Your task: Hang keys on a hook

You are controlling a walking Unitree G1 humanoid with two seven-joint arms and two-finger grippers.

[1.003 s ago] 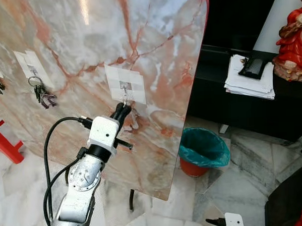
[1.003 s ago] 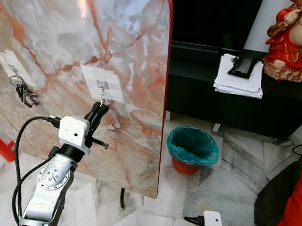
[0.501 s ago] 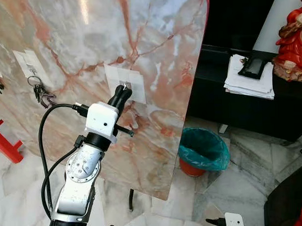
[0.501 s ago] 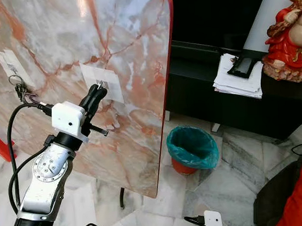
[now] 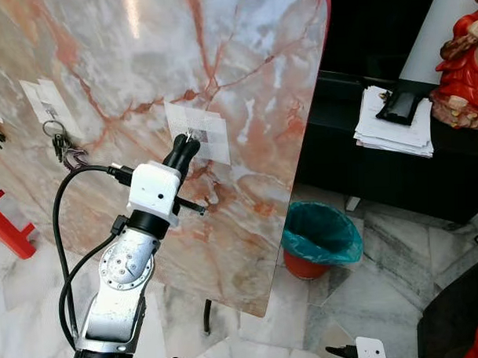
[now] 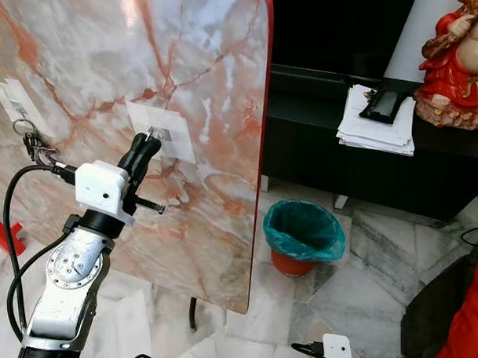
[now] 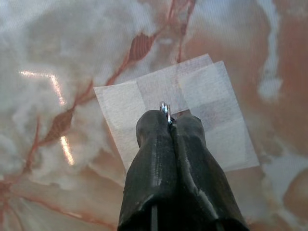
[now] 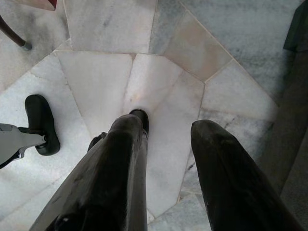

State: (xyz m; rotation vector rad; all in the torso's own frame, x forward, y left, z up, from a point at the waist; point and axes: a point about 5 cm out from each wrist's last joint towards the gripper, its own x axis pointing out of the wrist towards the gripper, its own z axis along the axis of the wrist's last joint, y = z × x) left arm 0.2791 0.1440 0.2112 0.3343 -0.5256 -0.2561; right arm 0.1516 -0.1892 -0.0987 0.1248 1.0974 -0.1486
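The left end effector [image 5: 183, 149] is raised against the upright marble board [image 5: 243, 61], its fingers pressed together on a metal key ring [image 7: 165, 109] at the white adhesive patch [image 5: 210, 129] that carries the hook. Further left on the board, another key bunch [image 5: 65, 146] hangs from a second patch. The right end effector [image 8: 166, 134] hangs over the floor [image 8: 159, 62], fingers spread apart and holding nothing.

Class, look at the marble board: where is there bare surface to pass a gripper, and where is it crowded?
Bare marble runs between the hook pad and the board's red edge, and above the pad. It is crowded at the pad, where the left gripper pinches a key ring, and around the hung keys.
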